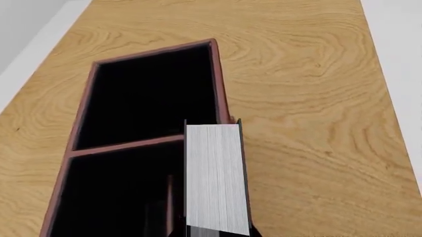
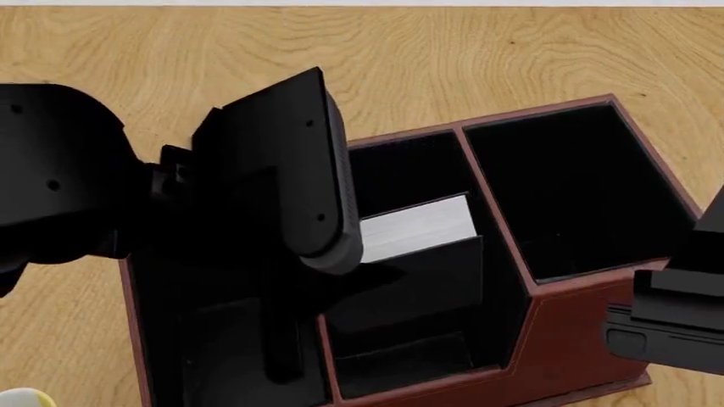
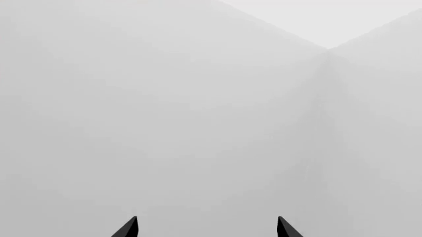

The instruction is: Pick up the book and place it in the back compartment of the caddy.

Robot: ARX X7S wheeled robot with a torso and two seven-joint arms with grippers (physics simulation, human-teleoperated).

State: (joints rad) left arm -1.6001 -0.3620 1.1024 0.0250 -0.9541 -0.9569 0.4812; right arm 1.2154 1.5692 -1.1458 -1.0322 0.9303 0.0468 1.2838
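Your left gripper [image 2: 339, 246] has its fingers closed on the book [image 2: 416, 227], upright over the caddy's [image 2: 571, 318] middle column. Lower it straight, clear of dividers. Right gripper's [image 3: 206, 227] fingers spread, empty.

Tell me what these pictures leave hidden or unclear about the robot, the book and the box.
- Left tool: head view, the arm's black housing covers it; left wrist view, the bottom edge cuts it off.
- Book: head view, the arm hides its near end, so its footing in the caddy is unclear.
- Right tool: right wrist view, only two tips show against blank grey.
- Yellow-white object: head view, cut by the corner.
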